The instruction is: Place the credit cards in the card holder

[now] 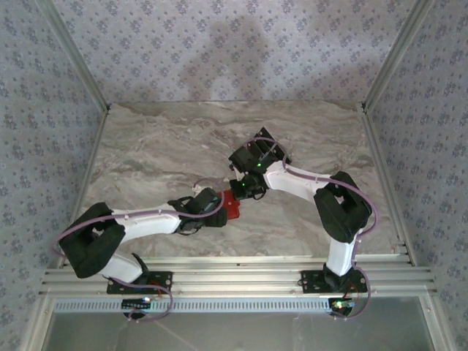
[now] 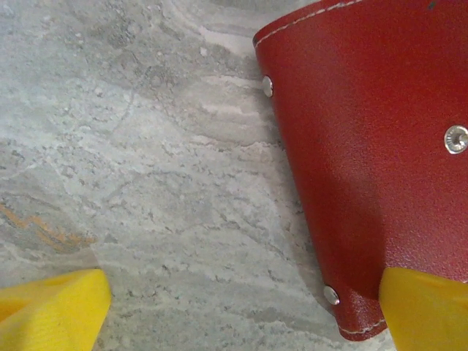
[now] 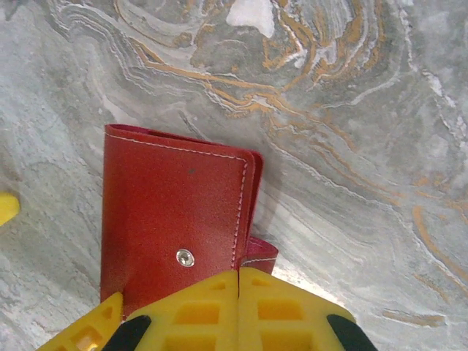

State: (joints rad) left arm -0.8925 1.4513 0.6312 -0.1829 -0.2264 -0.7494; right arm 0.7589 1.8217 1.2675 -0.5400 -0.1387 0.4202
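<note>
The red wallet lies mid-frame on the surface, the right jaws pressed together at its edge, so the left jaws, wide apart beside it, should pinch its corner softly.

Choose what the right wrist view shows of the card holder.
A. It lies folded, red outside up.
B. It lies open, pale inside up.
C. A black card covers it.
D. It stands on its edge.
A: the card holder lies flat on the table, folded, with its red outside and a metal snap facing up.
</note>
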